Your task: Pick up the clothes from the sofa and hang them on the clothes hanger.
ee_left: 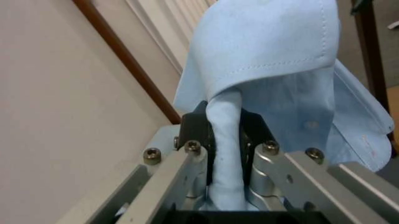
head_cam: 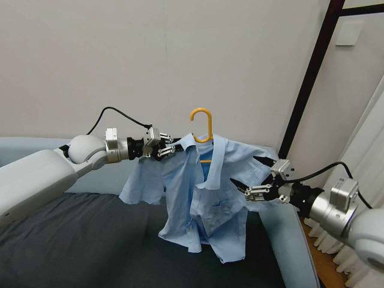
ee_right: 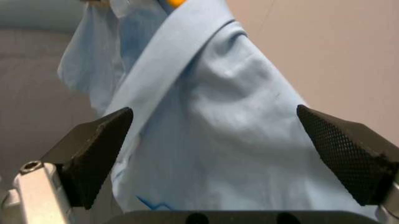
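There is 1 light blue shirt, 1 orange hanger, 1 sofa and 2 grippers. The shirt is on the hanger, held up in the air over the sofa's dark seat, near the sofa's right end. Its long axis runs vertically, with the collar at the top and the hem at the bottom. The open front faces the head camera. Whether the hem touches the seat cannot be told. The hanger's hook rises above the collar and curls over toward the robot's left; it rests on nothing that can be seen.

The left gripper reaches in from the left at collar height. Its 2 jaws are pressed together on a fold of the shirt at the collar edge. In the left wrist view the cloth runs as a narrow band between the black pads.

The right gripper sits at the shirt's other side, just beside the shoulder and sleeve. Its 2 jaws are spread wide and hold nothing. In the right wrist view the shirt hangs beyond the 2 black fingertips, apart from them.

1 dark pole slants up the wall behind the right arm.
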